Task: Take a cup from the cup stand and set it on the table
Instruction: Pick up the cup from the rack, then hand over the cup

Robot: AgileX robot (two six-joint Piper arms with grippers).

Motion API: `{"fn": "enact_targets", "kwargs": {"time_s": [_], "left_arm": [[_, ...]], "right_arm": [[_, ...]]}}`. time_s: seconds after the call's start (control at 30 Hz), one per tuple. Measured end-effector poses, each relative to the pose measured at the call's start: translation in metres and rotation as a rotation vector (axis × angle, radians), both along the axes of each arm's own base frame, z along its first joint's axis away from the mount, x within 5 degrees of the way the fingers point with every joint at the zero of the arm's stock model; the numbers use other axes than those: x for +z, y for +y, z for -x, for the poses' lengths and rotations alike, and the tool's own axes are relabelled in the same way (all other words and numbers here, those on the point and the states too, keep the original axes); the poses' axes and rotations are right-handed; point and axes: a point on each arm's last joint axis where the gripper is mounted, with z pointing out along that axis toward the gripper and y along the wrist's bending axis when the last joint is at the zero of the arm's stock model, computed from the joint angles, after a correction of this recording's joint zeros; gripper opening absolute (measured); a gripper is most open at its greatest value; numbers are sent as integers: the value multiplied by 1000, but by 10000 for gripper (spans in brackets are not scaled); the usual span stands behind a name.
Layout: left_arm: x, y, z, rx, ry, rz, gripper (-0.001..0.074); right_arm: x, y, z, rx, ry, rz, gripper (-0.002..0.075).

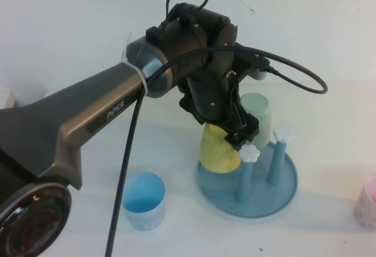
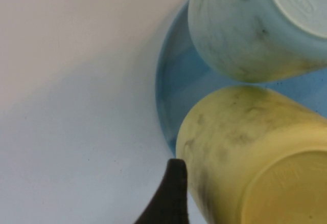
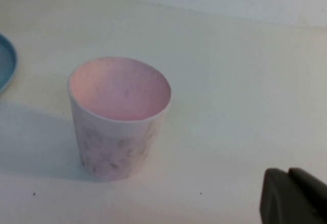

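Nearest us in the high view, a light blue plastic cup [image 1: 144, 200] stands upright on the plain white flat tabletop [image 1: 329, 110], mouth up, just beside the round blue plastic cup stand [image 1: 276, 195]. We judge it the first hazard: a cup swung out low on that side could knock it over.

Beyond it sits the small yellow tapered plastic cup [image 1: 218, 148], upside down and tilted on a peg of the stand. Two bare blue pegs with white flower-shaped caps [image 1: 249, 152] stand just beside it. Lifting at a slant could drag the cup's rim against its own peg or tip the whole tray.

The left gripper [image 1: 241, 131] hangs over the yellow cup's upturned base. The left wrist view shows one dark fingertip [image 2: 171, 193] touching or nearly touching the cup's side. The jaws stand wide open, but we cannot tell whether they hold it.

Behind, a pale green plastic cup [image 1: 257, 111] sits inverted, close against the yellow one; a clumsy grip could catch both.

The right gripper [image 3: 294, 196] is parked by a pink plastic cup [image 3: 120, 116], well apart, its jaws shut.
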Motion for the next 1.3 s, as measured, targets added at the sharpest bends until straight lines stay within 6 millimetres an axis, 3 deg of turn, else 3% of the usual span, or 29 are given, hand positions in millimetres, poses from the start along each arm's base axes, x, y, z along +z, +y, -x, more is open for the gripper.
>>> {"fn": "enact_targets", "kwargs": {"time_s": [0.1, 0.23, 0.47, 0.7, 0.97, 1.07, 1.17, 1.3], "left_arm": [[-1, 0, 0, 2, 1, -2, 657], [-1, 0, 0, 5, 2, -7, 545], [4, 0, -1, 4, 9, -15, 545], [45, 0, -2, 9, -51, 30, 545], [112, 8, 10, 30, -187, 164, 545], [134, 16, 20, 43, -221, 202, 545], [155, 25, 33, 50, -250, 234, 545], [163, 39, 51, 68, -227, 241, 545]], "right_arm": [[0, 0, 0, 0, 0, 0, -3], [0, 0, 0, 0, 0, -2, -3], [0, 0, 0, 0, 0, -2, -2], [0, 0, 0, 0, 0, 4, -2], [1, 3, -1, 6, -28, -82, -3], [5, 6, -3, -2, -83, -203, -3], [9, 10, -4, -23, -144, -458, -3], [14, 15, -5, -39, -188, -766, -3]]}}
